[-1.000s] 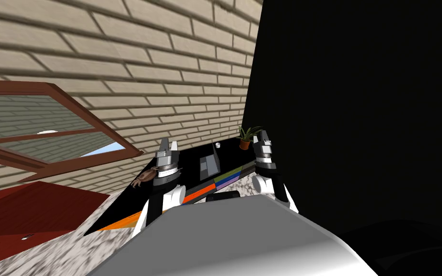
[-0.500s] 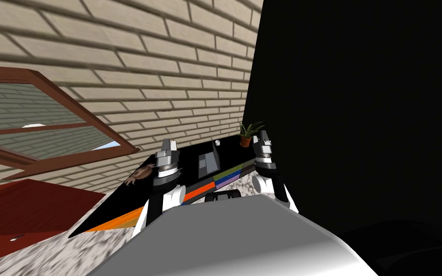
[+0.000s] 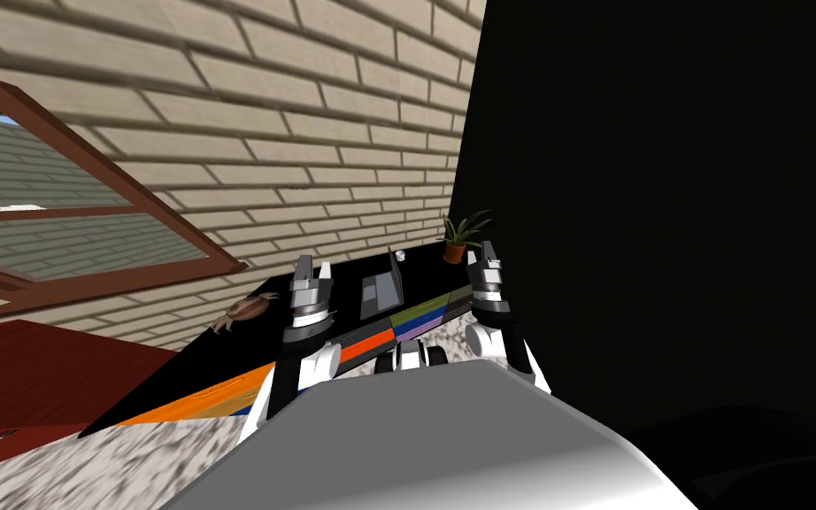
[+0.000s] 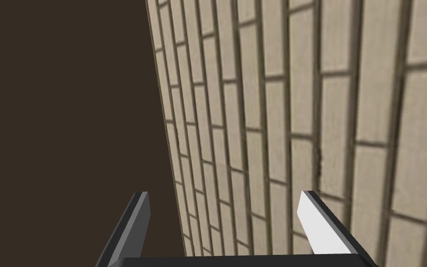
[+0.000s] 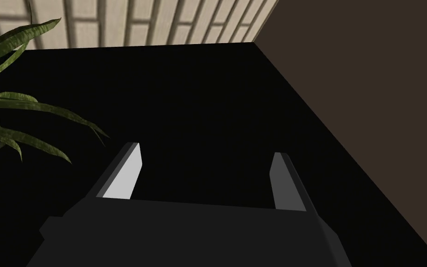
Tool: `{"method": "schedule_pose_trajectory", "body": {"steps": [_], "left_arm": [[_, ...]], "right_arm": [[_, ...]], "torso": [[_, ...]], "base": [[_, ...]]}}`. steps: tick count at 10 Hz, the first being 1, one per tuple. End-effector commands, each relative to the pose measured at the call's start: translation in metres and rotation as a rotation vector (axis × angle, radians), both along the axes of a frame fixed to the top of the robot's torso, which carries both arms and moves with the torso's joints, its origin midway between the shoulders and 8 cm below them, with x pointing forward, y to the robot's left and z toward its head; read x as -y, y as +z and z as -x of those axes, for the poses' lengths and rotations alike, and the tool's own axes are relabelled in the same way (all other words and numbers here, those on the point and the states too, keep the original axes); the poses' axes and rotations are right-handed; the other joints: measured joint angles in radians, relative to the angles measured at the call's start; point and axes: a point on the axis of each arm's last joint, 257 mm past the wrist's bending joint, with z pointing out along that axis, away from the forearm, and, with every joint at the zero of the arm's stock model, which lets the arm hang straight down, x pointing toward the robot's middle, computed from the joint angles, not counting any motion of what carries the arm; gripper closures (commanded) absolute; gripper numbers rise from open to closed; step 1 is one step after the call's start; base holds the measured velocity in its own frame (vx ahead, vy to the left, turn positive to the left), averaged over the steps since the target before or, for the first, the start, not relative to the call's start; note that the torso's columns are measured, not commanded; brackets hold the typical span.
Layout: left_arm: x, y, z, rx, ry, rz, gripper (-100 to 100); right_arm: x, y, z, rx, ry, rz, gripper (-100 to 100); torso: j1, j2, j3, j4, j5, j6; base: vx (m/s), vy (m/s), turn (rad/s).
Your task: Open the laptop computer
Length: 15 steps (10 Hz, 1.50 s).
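Observation:
A grey laptop (image 3: 380,295) lies on a black desk top (image 3: 220,354) between my two raised arms. A thin dark panel stands up along its right side, seen edge-on. My left gripper (image 3: 313,265) is held up to the left of the laptop, open with nothing between its fingers (image 4: 319,222), and its wrist view faces the brick wall. My right gripper (image 3: 488,252) is up at the desk's right end, open (image 5: 205,174) over the black desk top (image 5: 198,92) beside plant leaves (image 5: 18,116).
A potted plant (image 3: 459,237) and a small white object (image 3: 400,255) stand at the desk's far right. A brown beetle-like figure (image 3: 242,312) lies left of my left arm. Coloured drawer fronts (image 3: 371,341) face me. A window (image 3: 61,221) and red-brown furniture (image 3: 34,372) are left; a black area is right.
The whole picture has shifted: I have moved along toward the desk, so the window slid up and left and more desk front shows. Both arms keep their pose.

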Motion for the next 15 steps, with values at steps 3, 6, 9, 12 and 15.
{"method": "schedule_pose_trajectory", "body": {"steps": [3, 6, 9, 12, 15], "left_arm": [[0.003, -0.018, -0.015, -0.072, 0.001, -0.087, -100], [-0.004, -0.034, -0.028, -0.132, 0.026, -0.123, -100], [-0.013, -0.052, -0.040, -0.194, 0.060, -0.145, -100], [-0.024, -0.069, -0.050, -0.254, 0.095, -0.161, -100], [-0.039, -0.091, -0.059, -0.329, 0.138, -0.177, -100]], "right_arm": [[0.000, 0.000, 0.000, 0.000, 0.000, 0.000, 0], [0.000, 0.000, 0.000, 0.000, 0.000, 0.000, 0], [0.000, 0.000, 0.000, 0.000, 0.000, 0.000, 0], [0.000, 0.000, 0.000, 0.000, 0.000, 0.000, 0], [0.000, 0.000, 0.000, 0.000, 0.000, 0.000, 0]], "torso": [[0.002, -0.002, -0.009, 0.002, 0.000, 0.000], [0.003, -0.001, -0.009, 0.003, 0.001, 0.000], [0.005, -0.001, -0.009, 0.003, 0.001, 0.000], [0.004, 0.000, -0.008, 0.003, 0.001, 0.000], [0.005, -0.002, -0.009, 0.002, 0.001, 0.000]], "base": [[-0.074, -0.179, 0.008], [-0.071, -0.218, 0.010], [-0.049, -0.211, 0.011], [-0.041, -0.213, 0.012], [-0.006, -0.194, 0.018]]}}
